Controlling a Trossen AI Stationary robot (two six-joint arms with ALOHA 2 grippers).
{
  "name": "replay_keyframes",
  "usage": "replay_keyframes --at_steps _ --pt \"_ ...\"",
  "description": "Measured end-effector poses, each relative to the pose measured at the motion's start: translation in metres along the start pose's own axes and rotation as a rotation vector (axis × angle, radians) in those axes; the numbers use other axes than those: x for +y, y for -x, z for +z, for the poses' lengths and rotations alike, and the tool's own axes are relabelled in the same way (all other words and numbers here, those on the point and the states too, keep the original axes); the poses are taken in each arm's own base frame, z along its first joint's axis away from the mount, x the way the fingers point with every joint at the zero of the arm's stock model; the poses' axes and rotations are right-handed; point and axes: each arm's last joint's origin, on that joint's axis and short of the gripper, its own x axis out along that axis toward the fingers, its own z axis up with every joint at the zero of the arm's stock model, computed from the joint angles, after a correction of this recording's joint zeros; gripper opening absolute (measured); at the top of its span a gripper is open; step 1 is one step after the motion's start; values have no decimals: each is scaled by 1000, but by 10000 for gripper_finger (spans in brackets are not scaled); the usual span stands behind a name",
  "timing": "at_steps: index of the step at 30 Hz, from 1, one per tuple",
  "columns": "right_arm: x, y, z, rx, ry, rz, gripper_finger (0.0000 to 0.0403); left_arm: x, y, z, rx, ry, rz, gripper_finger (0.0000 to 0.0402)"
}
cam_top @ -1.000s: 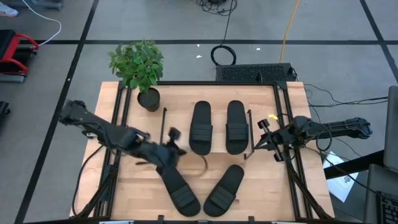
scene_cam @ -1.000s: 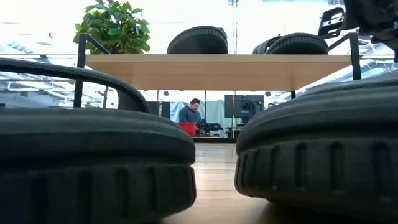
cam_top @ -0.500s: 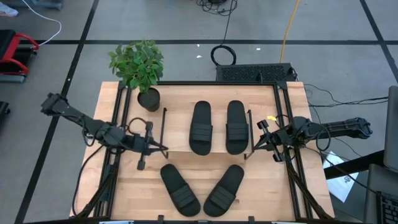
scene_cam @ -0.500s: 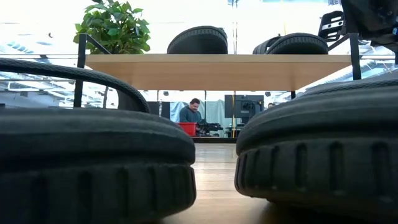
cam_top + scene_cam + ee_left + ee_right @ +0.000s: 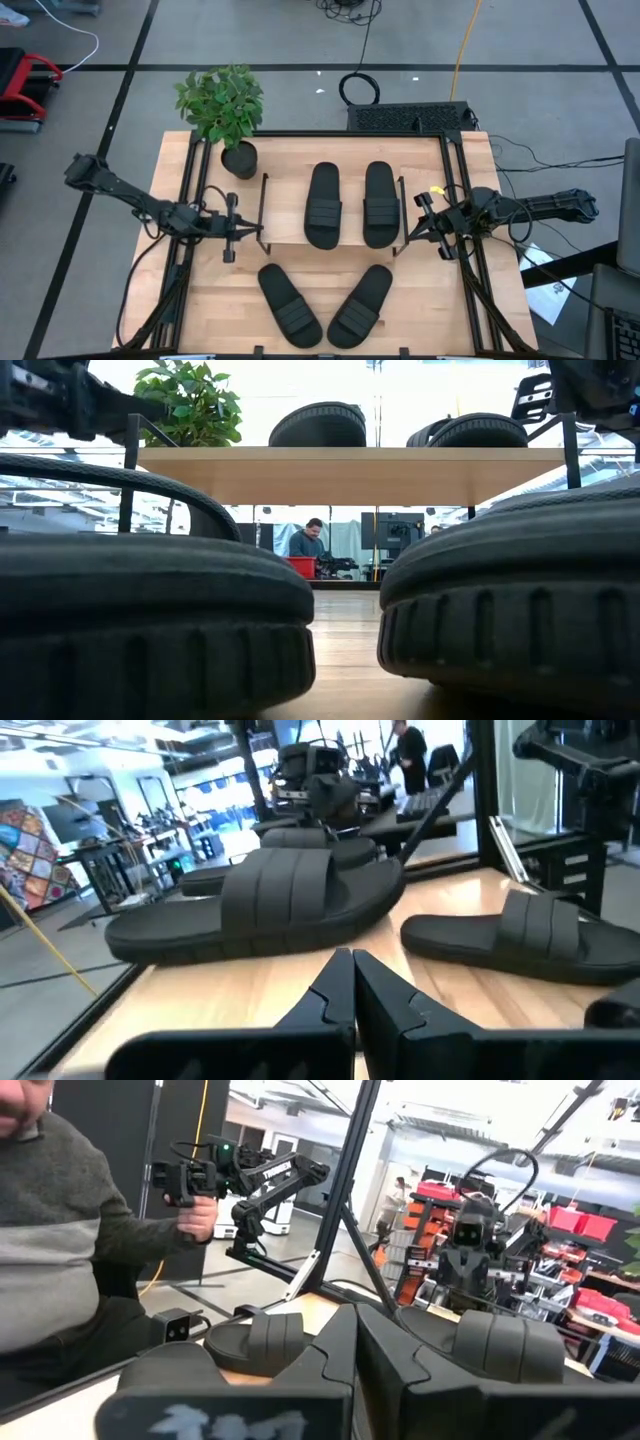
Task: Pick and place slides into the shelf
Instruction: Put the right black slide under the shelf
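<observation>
Your left gripper (image 5: pixel 243 230) pulled back off the front left slide (image 5: pixel 289 305), now closed and empty just beside the shelf (image 5: pixel 287 236) left end, that slide lying free in front of the shelf

A robotics lab: beyond the closed fingers, other robot arms (image 5: pixel 262 1178), equipment racks (image 5: pixel 440 1230) and a seated person (image 5: pixel 304 543).
</observation>
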Motion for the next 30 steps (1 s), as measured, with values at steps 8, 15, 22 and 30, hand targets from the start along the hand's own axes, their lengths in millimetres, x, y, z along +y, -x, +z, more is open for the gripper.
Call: replay_keyframes --at_steps 8,15,22,30 --pt "0 0 0 -2 20 -3 0 2 3 -5 -46 25 15 13" --pt "-1 0 5 -46 42 -10 0 2 2 -5 -35 48 -3 30" --pt "-1 -1 3 -36 6 -6 0 3 2 -5 -35 2 10 33" --pt "-3 -6 -1 -15 -82 -1 0 13 -1 -7 -23 -10 80 33"
